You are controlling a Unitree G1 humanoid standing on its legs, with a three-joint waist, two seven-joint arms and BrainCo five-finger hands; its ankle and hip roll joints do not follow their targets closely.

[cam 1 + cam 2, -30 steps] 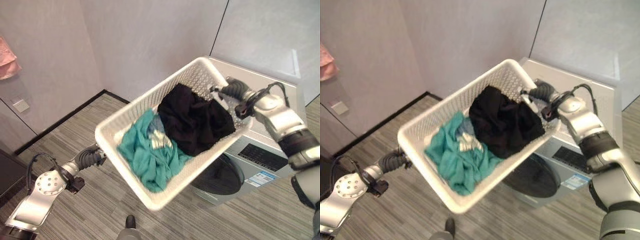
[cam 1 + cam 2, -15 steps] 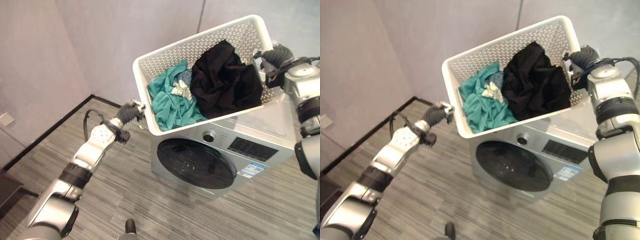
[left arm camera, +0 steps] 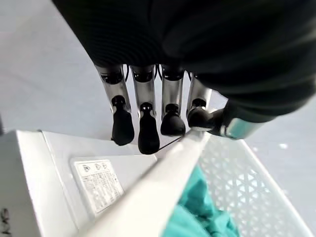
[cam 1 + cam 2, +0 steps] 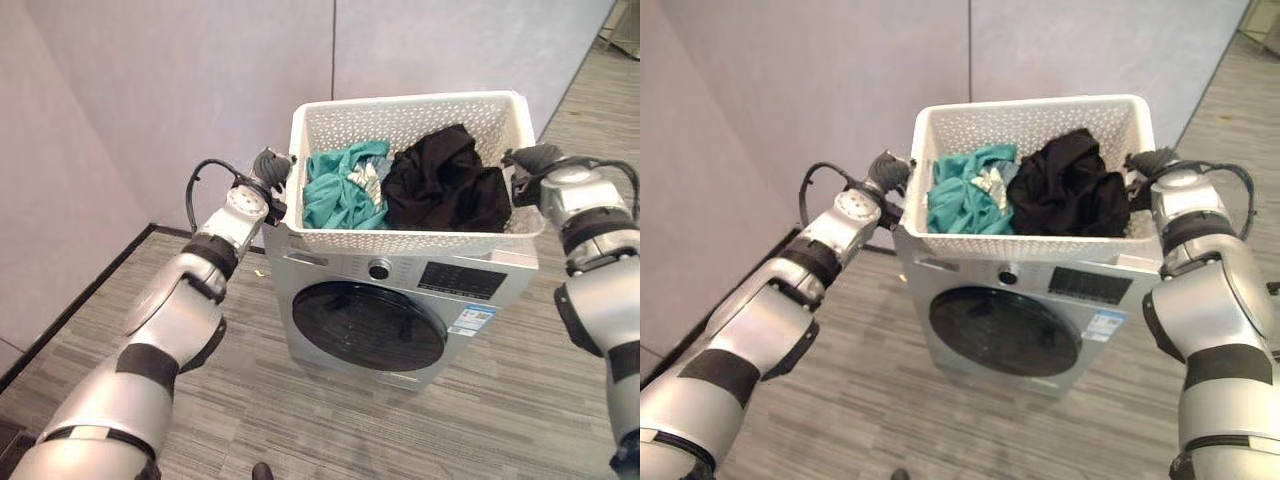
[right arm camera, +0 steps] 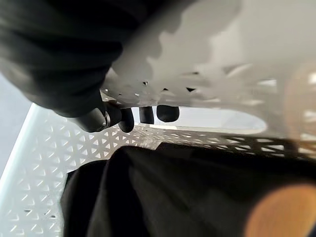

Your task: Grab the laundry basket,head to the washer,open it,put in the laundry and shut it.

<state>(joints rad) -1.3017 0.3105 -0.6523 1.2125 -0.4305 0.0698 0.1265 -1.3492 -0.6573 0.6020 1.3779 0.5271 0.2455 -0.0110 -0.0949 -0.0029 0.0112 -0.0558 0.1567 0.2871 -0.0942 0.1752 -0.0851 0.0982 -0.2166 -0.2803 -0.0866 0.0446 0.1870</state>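
I have the white laundry basket [image 4: 415, 238] up at the top of the washer [image 4: 400, 310], level, with its base at or just above the machine's lid; I cannot tell whether it rests there. The basket is perforated plastic with a thick plain rim, and it holds a crumpled teal garment [image 4: 340, 195] on my left side and a bunched black garment [image 4: 445, 190] on my right, the two touching in the middle. My left hand [image 4: 270, 168] has the left short end: in its wrist view the fingers [image 3: 143, 133] hang over the outside and the thumb closes on the rim. My right hand [image 4: 535, 160] has its fingers [image 5: 143, 114] hooked through the handle slot of the opposite end. The washer's round dark door [image 4: 368, 325] is closed.
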